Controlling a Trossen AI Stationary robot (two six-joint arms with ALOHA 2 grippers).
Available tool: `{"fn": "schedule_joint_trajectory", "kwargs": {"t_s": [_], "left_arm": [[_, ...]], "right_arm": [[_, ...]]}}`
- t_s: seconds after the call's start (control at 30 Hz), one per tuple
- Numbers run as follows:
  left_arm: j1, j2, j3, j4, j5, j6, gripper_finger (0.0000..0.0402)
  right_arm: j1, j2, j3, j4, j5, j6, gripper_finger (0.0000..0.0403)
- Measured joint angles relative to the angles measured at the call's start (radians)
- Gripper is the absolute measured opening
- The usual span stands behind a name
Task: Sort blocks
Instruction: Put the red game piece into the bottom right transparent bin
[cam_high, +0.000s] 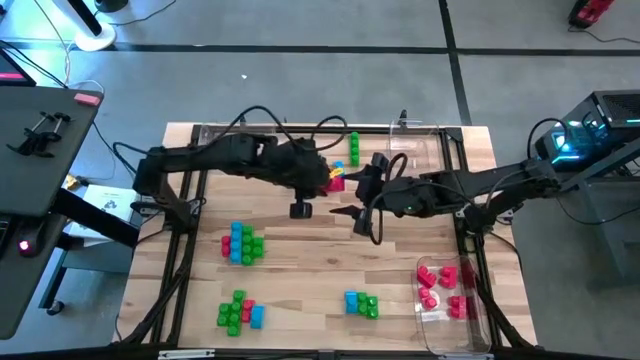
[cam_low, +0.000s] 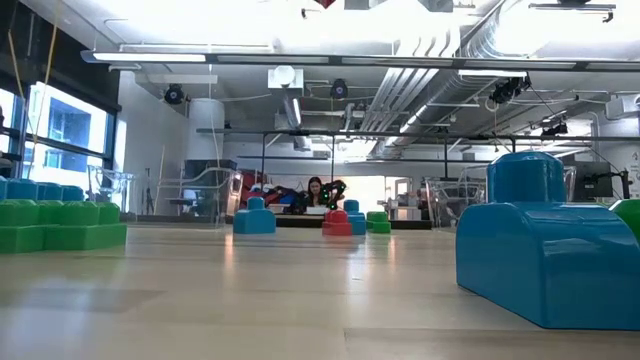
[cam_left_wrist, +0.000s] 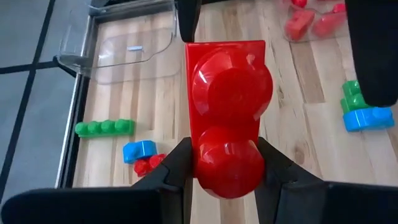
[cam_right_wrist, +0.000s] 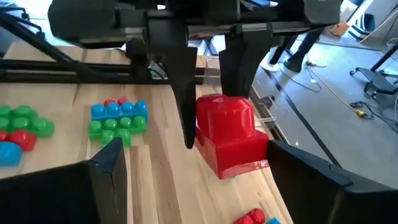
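A red two-stud block (cam_left_wrist: 229, 112) hangs above the table's middle, with my left gripper (cam_left_wrist: 224, 163) shut on it; from above, the block (cam_high: 336, 181) shows at the left arm's tip. My right gripper (cam_right_wrist: 194, 148) stands open just right of it (cam_high: 362, 208), its fingers wide to either side of the block (cam_right_wrist: 230, 134) and apart from it. Loose green, blue and red blocks lie in clusters (cam_high: 243, 243), (cam_high: 238, 311), (cam_high: 362, 303) on the wood. Neither gripper shows in the low view. My left gripper pinches the red block's two long sides (cam_left_wrist: 198, 163) between its two fingers, at the end with the nearer stud. The fingers (cam_right_wrist: 185, 93) come from above, pointing steeply down. The block hangs lifted clear of the table, slightly tilted, its studs toward the wrist camera.
A clear tray (cam_high: 432, 322) with several red blocks stands at the near right. More clear trays (cam_high: 425, 140), (cam_left_wrist: 134, 53) stand along the far edge. A green block (cam_high: 353, 148) and a blue one (cam_high: 338, 166) lie behind the grippers. Bare wood lies between the clusters.
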Motion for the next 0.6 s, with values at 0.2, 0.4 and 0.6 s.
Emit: {"fn": "schedule_joint_trajectory", "kwargs": {"t_s": [0.2, 0.4, 0.6], "left_arm": [[-0.009, 0.028, 0.001, 0.009, 0.042, 0.035, 0.0081], [-0.035, 0.021, 0.002, -0.010, 0.030, 0.058, 0.0081], [-0.049, 0.022, 0.002, -0.018, 0.046, 0.109, 0.0081]], "right_arm": [[-0.004, 0.005, 0.000, -0.041, 0.000, -0.004, 0.0195], [-0.026, 0.005, 0.000, -0.042, -0.042, 0.000, 0.0127], [-0.027, 0.010, 0.000, -0.071, -0.147, -0.066, 0.0136]]}}
